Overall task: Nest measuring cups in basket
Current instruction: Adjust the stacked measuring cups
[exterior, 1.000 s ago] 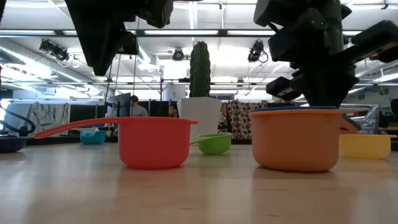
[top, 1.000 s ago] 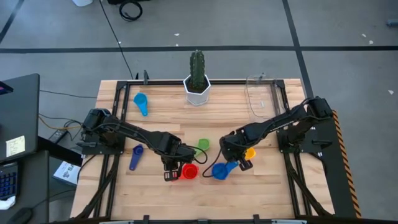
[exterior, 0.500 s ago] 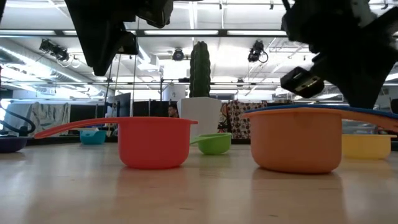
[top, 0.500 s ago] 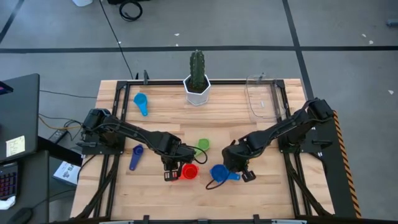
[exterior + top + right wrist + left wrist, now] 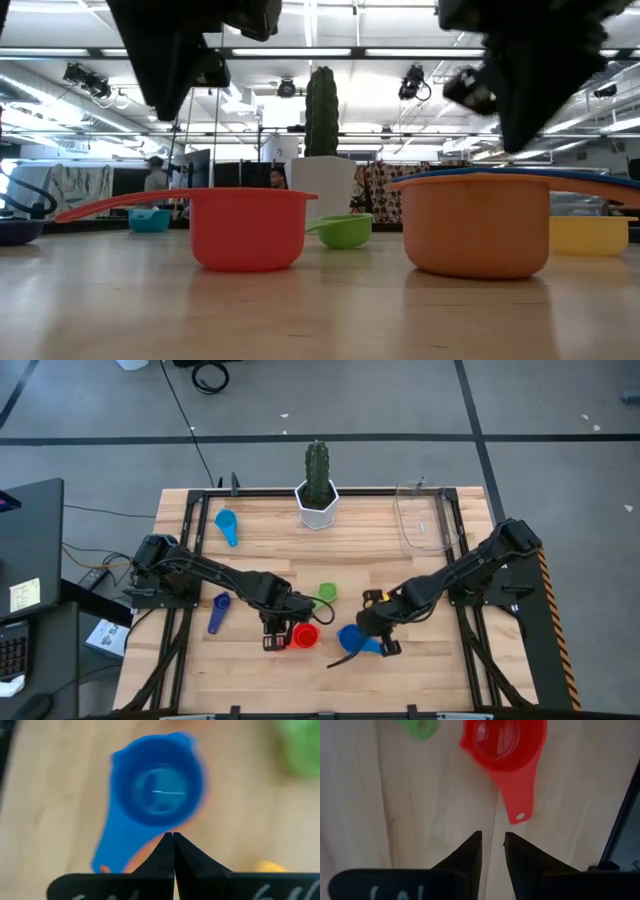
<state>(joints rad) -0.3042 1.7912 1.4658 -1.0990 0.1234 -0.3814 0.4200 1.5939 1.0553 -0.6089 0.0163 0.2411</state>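
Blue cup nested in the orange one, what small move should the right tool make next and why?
Probably open the shut right tool and lower it around the blue cup and orange cup's stacked handles. It hovers empty above them, and the basket holds no cups yet.

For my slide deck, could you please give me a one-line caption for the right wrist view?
Shut right gripper above the blue measuring cup nested in the orange cup.

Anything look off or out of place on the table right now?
Nothing spilled or damaged. Blue cup sits nested in the orange cup on the table, not in the basket, which holds no cups. The other cups lie scattered.
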